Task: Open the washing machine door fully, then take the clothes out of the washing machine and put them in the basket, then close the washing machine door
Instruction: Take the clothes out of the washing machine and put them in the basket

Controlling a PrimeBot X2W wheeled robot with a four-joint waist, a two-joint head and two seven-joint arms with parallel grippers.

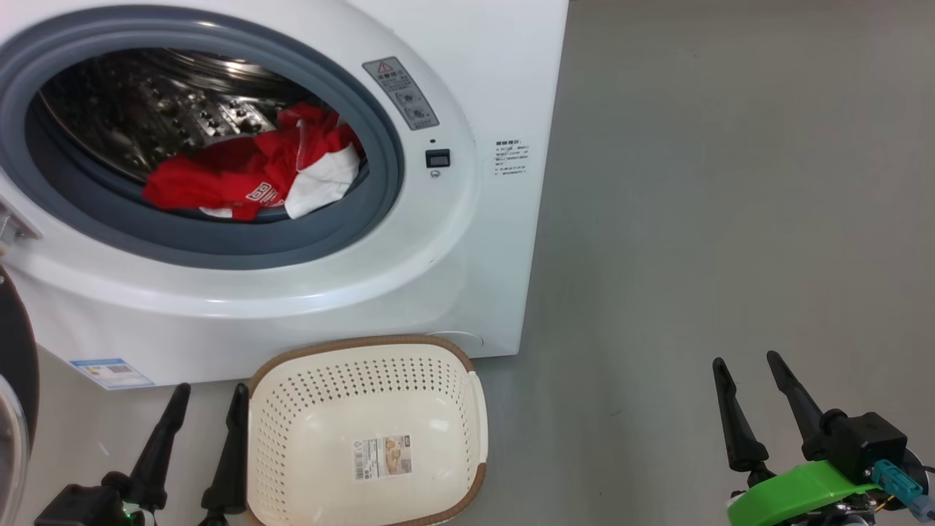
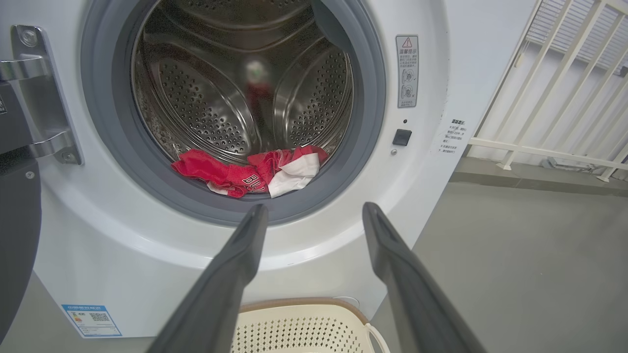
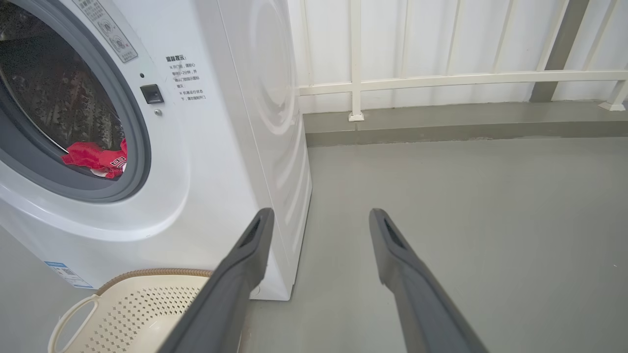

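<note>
The washing machine (image 1: 453,277) takes up the upper left of the head view, its round opening uncovered. The washing machine door (image 1: 16,343) stands open: a slice of its black rim and clear glass shows at the far left edge, and in the left wrist view it hangs from a metal hinge (image 2: 44,98) at the left of the frame. The clothes (image 1: 248,175), a crumpled red jersey with white lettering and a white part, lie at the bottom front of the perforated steel drum (image 1: 146,102). The white part rests against the grey rubber ring (image 1: 219,245). A blue label (image 1: 111,372) sits at the machine's lower left corner.

The basket (image 1: 350,376) stands on the grey floor (image 1: 730,183) at the lower centre of the head view, just in front of the machine's base. It is cream with a brown rim, and a sticker (image 1: 383,456) shows on its bottom.

The left gripper (image 1: 210,391) is at the lower left, just beside the basket's left rim. Its fingers point up the frame, and its jaws are spread and hold nothing. The right gripper (image 1: 746,359) is at the lower right over bare floor, well apart from the basket and the machine. Its jaws are likewise spread and hold nothing, and a green part (image 1: 796,489) sits at its wrist. In the right wrist view its fingers point past the machine's right front corner, and a white railing (image 3: 441,78) runs across the top of the frame.
</note>
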